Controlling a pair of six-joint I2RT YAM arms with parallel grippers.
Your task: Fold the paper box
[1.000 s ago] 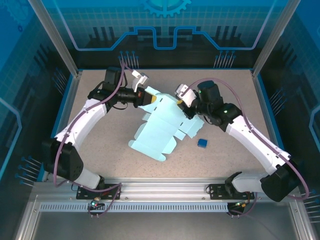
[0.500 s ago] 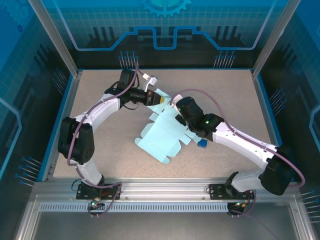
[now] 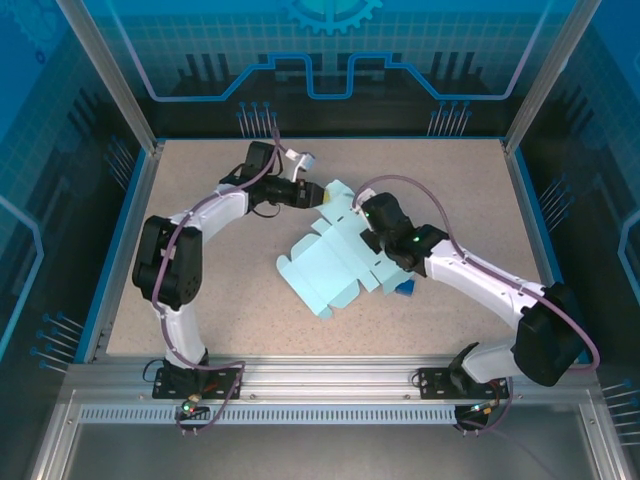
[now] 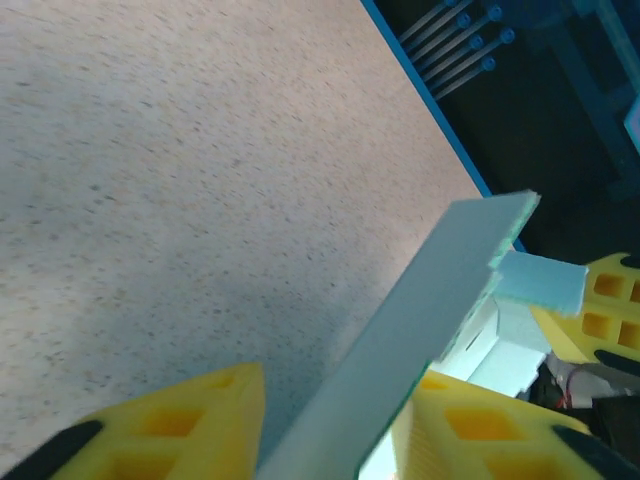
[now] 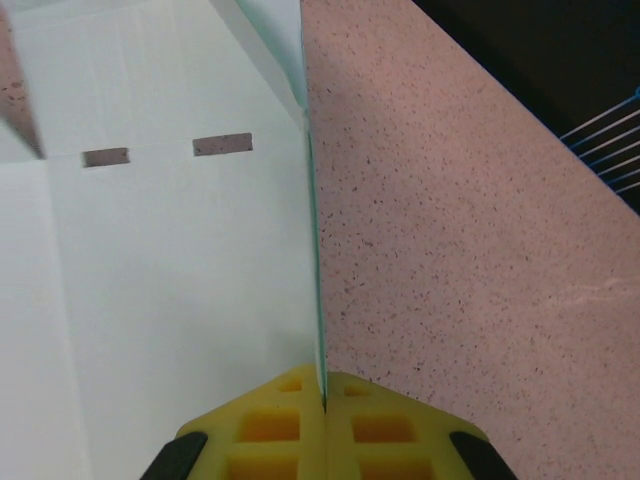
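The paper box [image 3: 330, 262] is held up by its far edge over the middle of the table [image 3: 190, 300], a pale blue cut sheet with its far flaps lifted toward the table's far edge. The right gripper [image 5: 322, 388] is pressed together on a standing flap, pinching the thin card at its edge, with the slotted panel spread out to one side. The left gripper [image 4: 335, 405] has its yellow fingers [image 4: 185, 425] apart. Another raised flap runs up between them unsqueezed, with a gap showing on one side of the card. This looks like an early creasing step, with one flap held while the other is free. To do it well, the right grip should stay firm on the raised edge so the sheet cannot fall to the table. The left hand should travel along the flap's plane rather than across it, so the card folds at the crease and does not buckle. A small dark blue cube [image 3: 403, 290] sits just beside the sheet's right edge and is best not swept.
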